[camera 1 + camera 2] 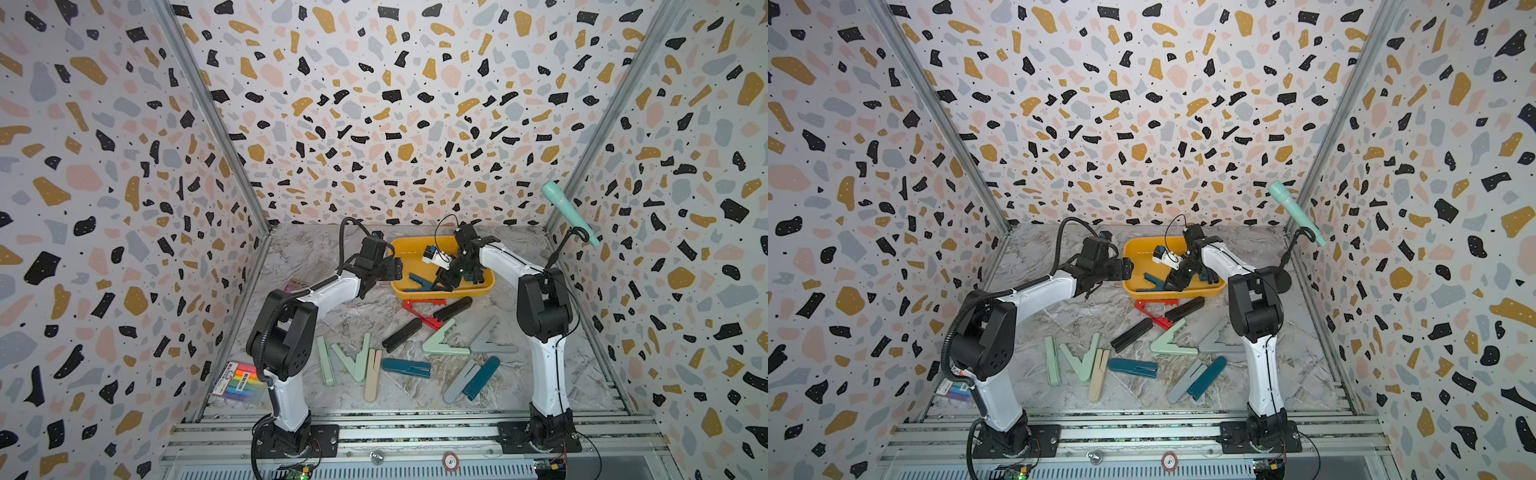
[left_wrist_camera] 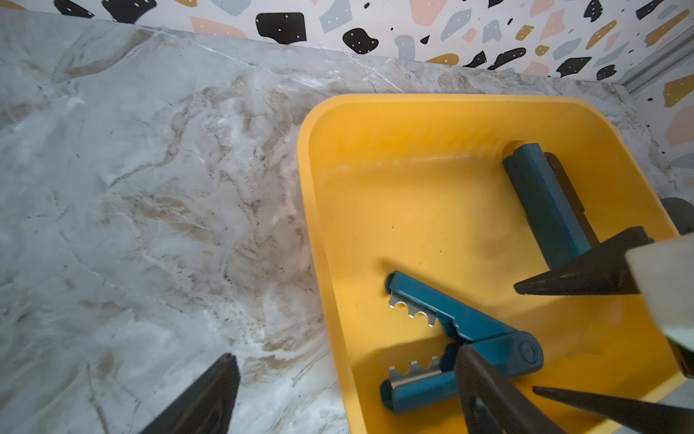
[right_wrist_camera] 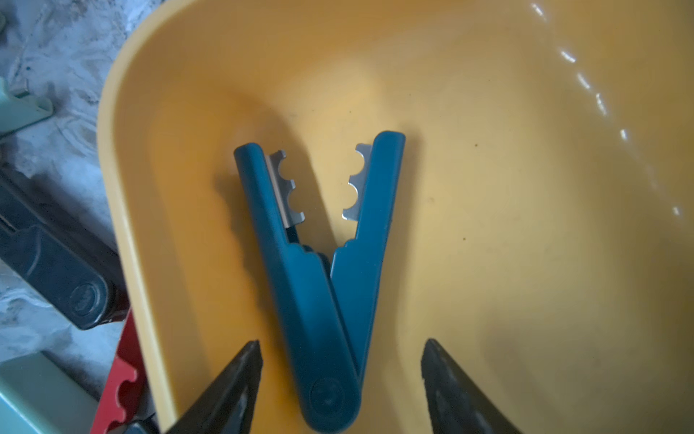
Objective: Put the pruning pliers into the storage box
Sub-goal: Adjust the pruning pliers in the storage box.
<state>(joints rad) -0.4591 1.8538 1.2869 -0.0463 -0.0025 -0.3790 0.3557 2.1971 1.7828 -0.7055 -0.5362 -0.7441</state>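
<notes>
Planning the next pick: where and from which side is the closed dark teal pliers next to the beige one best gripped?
Probably mid-length on the dark teal pliers, jaws across its narrow width, coming straight down. It lies flat and closed, and both long edges look free; one end sits close to the beige pliers.

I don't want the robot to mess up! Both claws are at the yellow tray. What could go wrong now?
The left gripper and the right gripper are both open and close together at the storage box; they might bump.
The right gripper straddles the teal pliers lying inside; lifting off could snag it.
The red pliers lies right by the box's front wall; grabbing it may shove the box.
</notes>
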